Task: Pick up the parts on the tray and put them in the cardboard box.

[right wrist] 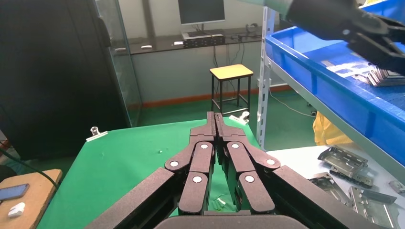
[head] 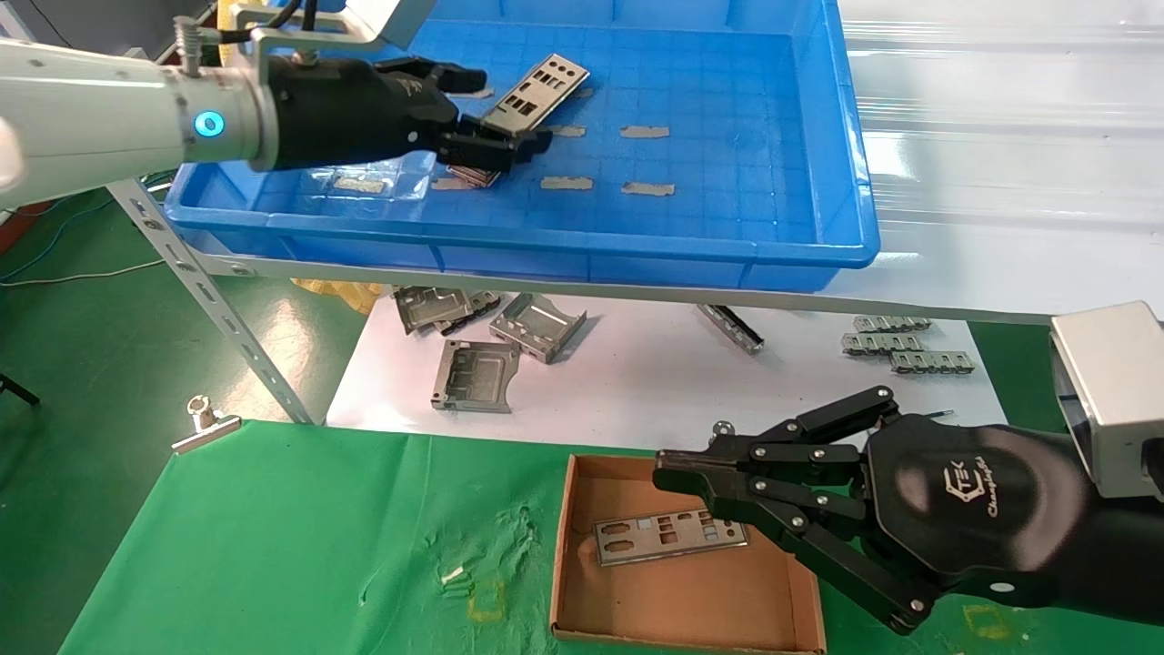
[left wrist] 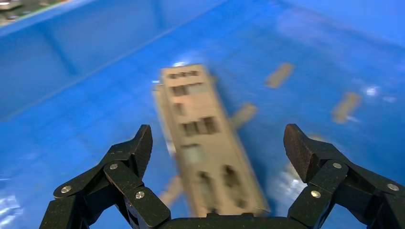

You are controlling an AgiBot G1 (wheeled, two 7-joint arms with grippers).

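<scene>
My left gripper (left wrist: 217, 143), fingers spread, hovers over a thin punched grey metal plate (head: 535, 86) tilted at eleven o'clock in the blue plastic tray (head: 818, 136). It looks light, stiff and slippery, so I'd pinch across its long edges near the middle. My right gripper (head: 668, 471), fingers pressed together, rests over the brown cardboard box (head: 582, 600), which holds another plate (head: 655, 539).

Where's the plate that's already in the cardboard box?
In the head view, the plate lies flat in the cardboard box, right beside the right gripper.
</scene>
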